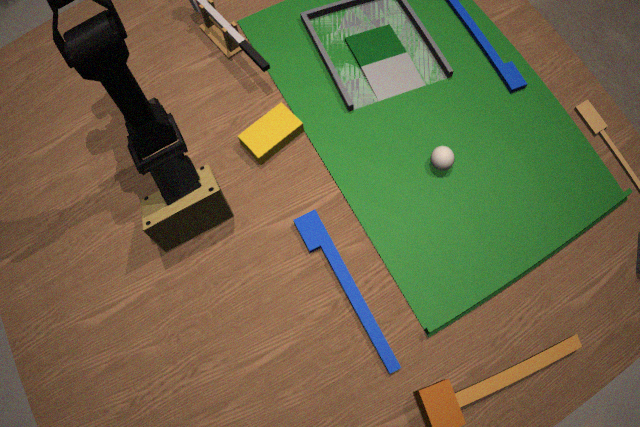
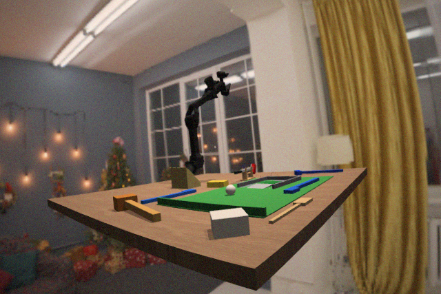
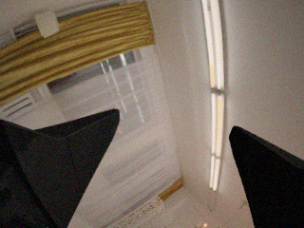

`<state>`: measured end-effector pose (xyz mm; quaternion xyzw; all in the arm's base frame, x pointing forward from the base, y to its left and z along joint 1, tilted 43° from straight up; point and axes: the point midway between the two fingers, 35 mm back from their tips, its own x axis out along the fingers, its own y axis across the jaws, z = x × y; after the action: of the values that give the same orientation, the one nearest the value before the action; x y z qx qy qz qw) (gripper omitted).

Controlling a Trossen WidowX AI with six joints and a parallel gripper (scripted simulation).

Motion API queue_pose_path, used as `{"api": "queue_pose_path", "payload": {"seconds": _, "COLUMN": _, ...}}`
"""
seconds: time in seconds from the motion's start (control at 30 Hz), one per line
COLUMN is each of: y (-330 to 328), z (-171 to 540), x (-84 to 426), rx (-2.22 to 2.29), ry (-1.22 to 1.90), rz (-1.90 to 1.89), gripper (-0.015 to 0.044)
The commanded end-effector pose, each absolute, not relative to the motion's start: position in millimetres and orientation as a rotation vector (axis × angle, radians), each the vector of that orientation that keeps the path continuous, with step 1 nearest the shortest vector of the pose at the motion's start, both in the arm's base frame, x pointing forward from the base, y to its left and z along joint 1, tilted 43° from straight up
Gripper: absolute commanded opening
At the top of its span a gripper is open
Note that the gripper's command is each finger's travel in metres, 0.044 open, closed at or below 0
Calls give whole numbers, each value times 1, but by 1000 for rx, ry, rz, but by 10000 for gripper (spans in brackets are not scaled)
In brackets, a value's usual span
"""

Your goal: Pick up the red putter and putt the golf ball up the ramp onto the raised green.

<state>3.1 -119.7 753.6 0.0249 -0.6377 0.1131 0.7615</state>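
The red putter [image 1: 220, 16] [image 2: 253, 169] sits in its wooden stand [image 1: 231, 52] [image 2: 247, 175] near the upper-left edge of the worktop [image 1: 103, 334] [image 2: 185, 228] in the top view, and the end effector [image 2: 228, 80] [image 3: 177, 123] is high above, fingers spread wide with nothing between them. A skewed descent could knock the stand over, and a grip off the handle's centreline might let the club twist at impact. The golf ball [image 1: 442, 157] [image 2: 230, 189] rests on the green mat [image 1: 403, 236] [image 2: 213, 200], well in from the worktop's edges, on the open side of the ramp [image 1: 393, 77] [image 2: 260, 185]. Too soft a stroke would probably let it roll back; too hard or angled a one could send it into the grey border [image 1: 328, 63] or past the raised green [image 1: 376, 44]. The ball is smooth, white and round; the putter has a blocky red-and-white head, slim pale shaft and squared black handle. The mat looks flat and matte, the worktop streaked with wood grain, and the yellow block [image 1: 271, 130] [image 2: 217, 183] plain and sharp-edged.
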Motion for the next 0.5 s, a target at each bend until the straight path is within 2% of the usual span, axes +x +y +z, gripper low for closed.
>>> {"api": "queue_pose_path", "payload": {"seconds": 0.0, "y": -117, "z": 754, "x": 3, "rx": 43, "ry": -1388, "rz": 247, "gripper": 426}}
{"api": "queue_pose_path", "payload": {"seconds": 0.03, "y": -108, "z": 754, "x": 2, "rx": 11, "ry": -1389, "rz": 251, "gripper": 440}}
{"api": "queue_pose_path", "payload": {"seconds": 0.3, "y": 20, "z": 735, "x": 9, "rx": -457, "ry": -1357, "rz": 325, "gripper": 440}}
{"api": "queue_pose_path", "payload": {"seconds": 0.47, "y": 68, "z": 721, "x": 31, "rx": -606, "ry": -1298, "rz": 323, "gripper": 440}}
